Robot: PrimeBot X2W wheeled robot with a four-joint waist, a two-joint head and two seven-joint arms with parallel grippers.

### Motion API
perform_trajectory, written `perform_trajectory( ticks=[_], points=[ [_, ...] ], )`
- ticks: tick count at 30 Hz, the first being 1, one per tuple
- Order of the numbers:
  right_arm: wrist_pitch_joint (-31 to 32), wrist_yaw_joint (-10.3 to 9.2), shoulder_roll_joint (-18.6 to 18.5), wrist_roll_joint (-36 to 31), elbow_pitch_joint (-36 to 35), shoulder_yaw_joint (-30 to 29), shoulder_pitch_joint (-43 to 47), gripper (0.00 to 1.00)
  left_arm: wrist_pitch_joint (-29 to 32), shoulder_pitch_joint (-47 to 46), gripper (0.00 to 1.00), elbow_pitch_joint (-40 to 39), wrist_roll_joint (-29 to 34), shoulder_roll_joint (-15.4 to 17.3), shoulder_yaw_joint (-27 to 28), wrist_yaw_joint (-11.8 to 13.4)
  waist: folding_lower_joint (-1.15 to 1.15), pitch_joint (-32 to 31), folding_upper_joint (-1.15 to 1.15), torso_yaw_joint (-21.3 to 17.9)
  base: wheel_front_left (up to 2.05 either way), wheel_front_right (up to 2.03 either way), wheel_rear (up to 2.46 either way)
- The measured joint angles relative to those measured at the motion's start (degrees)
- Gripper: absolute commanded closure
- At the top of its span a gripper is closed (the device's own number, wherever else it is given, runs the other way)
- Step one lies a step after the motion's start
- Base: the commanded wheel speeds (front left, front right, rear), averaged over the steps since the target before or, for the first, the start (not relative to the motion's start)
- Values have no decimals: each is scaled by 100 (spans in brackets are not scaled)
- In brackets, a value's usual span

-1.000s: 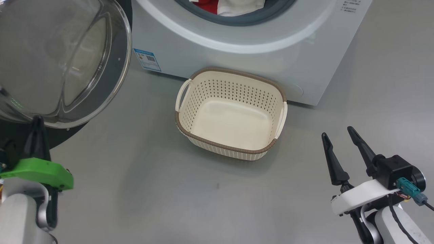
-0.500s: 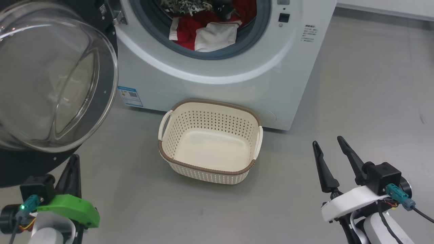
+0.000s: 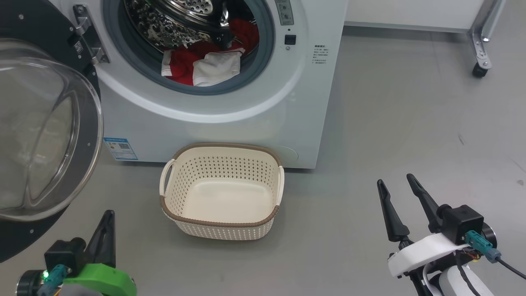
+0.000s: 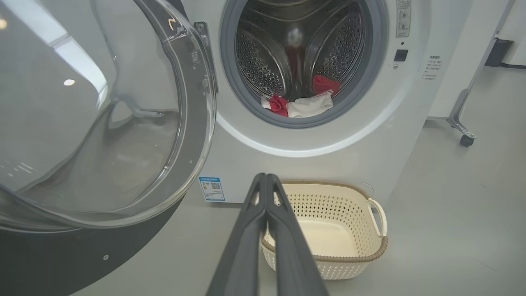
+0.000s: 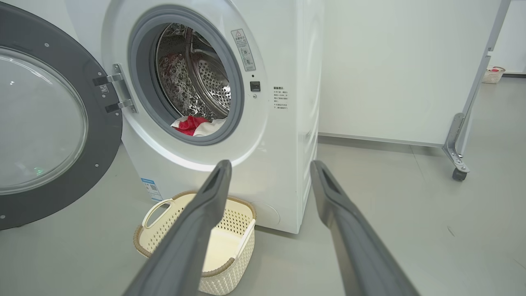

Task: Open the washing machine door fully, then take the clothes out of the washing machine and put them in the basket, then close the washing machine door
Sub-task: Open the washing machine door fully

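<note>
The white washing machine (image 3: 263, 102) stands ahead with its drum uncovered. Its black-framed glass door (image 3: 45, 135) hangs swung out to the left on the hinge. A red garment (image 3: 181, 65) and a white cloth (image 3: 215, 68) lie at the front of the drum, also seen as clothes (image 4: 308, 107) in the left wrist view. The cream basket (image 3: 222, 146) sits empty on the floor against the machine's front. My left gripper (image 3: 108, 216) is low at the left, below the door, fingers pressed together (image 4: 266, 177). My right gripper (image 3: 395, 179) is open at the lower right, holding nothing (image 5: 269, 166).
Grey floor (image 3: 370, 135) stretches to the right of the machine. A metal frame leg with a caster (image 3: 478, 70) stands at the far right before a white wall panel (image 5: 390, 70). A second small basket (image 5: 492, 75) sits far back.
The head camera has tilted up, so the drum opening and the clothes have come mostly into the picture. Both grippers keep their states, left shut and right open.
</note>
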Motion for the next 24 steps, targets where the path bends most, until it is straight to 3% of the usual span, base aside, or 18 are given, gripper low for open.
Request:
perform_trajectory(
  ticks=[5,6,7,8,9,10,24],
  points=[
    [-41,-7,-1,0,-54,-29,37,0,-47,105,97,-226,79,-136,-165,-3,0,-18,0,-197,0,0,0],
    [-42,-7,-2,0,-66,-54,43,0,-51,105,64,-274,125,-159,-204,-3,0,-14,0,-221,0,0,0],
    [-42,-7,-3,0,-71,-70,51,0,-52,105,50,-322,152,-181,-220,-3,0,-5,0,-237,0,0,0],
    [-42,-7,-3,0,-74,-75,55,0,-53,105,21,-357,154,-196,-221,-3,0,5,0,-246,0,0,0],
    [-42,-7,-2,0,-76,-75,57,0,-74,107,4,-379,156,-203,-221,-3,0,14,0,-253,0,0,0],
    [-42,-7,-2,0,-81,-76,58,0,-100,110,0,-410,171,-209,-218,-2,0,23,0,-258,0,0,0],
    [-43,-7,14,-1,-118,-80,105,0,-146,279,0,-670,255,-279,-248,8,0,90,0,-274,0,0,0]
  ],
)
